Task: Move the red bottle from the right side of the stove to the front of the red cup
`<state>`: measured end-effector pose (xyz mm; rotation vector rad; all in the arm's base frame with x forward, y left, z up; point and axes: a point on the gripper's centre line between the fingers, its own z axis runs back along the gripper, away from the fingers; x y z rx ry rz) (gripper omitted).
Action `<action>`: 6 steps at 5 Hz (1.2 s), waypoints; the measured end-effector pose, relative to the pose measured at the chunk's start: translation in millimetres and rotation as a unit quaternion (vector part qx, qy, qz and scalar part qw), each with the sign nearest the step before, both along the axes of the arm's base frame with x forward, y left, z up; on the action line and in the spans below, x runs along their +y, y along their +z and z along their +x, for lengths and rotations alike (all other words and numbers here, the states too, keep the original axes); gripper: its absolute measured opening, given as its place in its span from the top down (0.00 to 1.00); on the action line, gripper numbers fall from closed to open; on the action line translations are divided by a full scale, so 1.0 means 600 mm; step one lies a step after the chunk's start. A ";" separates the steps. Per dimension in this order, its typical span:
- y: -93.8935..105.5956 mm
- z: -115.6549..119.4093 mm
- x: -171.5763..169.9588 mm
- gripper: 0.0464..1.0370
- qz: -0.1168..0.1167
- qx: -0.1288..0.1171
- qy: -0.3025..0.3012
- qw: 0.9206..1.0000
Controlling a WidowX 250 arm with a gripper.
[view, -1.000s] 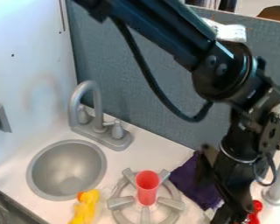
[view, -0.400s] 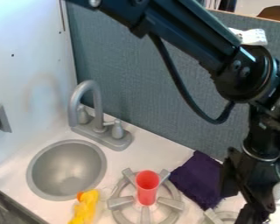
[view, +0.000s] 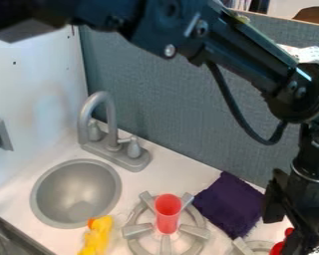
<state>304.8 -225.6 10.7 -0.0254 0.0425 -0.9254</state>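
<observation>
My gripper (view: 295, 219) hangs over the right side of the counter, low in the camera view, just right of a dark purple cloth (view: 230, 204). A red object (view: 278, 248) shows beside its lower end, partly hidden by it; whether the two touch is unclear. Left of the cloth, a red cup (view: 167, 214) stands upright in the middle of a grey burner ring (view: 137, 230). A yellow toy with an orange tip (view: 97, 236) lies near the bottom edge, between the sink and the burner.
A round grey sink (view: 76, 194) is set in the white counter, with a grey faucet (view: 111, 124) behind it. Part of a second burner (view: 258, 245) shows at the lower right. A grey-blue partition (view: 155, 94) stands along the back.
The arm and gripper have moved to the right, uncovering more of the purple cloth. The cup, cloth and yellow toy have stayed in place.
</observation>
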 end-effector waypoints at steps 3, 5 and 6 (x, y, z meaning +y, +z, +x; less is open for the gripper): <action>-0.024 0.014 -0.007 0.09 0.020 0.019 0.016 0.999; -0.029 0.021 -0.010 0.63 0.025 0.015 0.014 0.999; -0.028 0.023 -0.013 0.71 0.019 0.012 0.018 1.000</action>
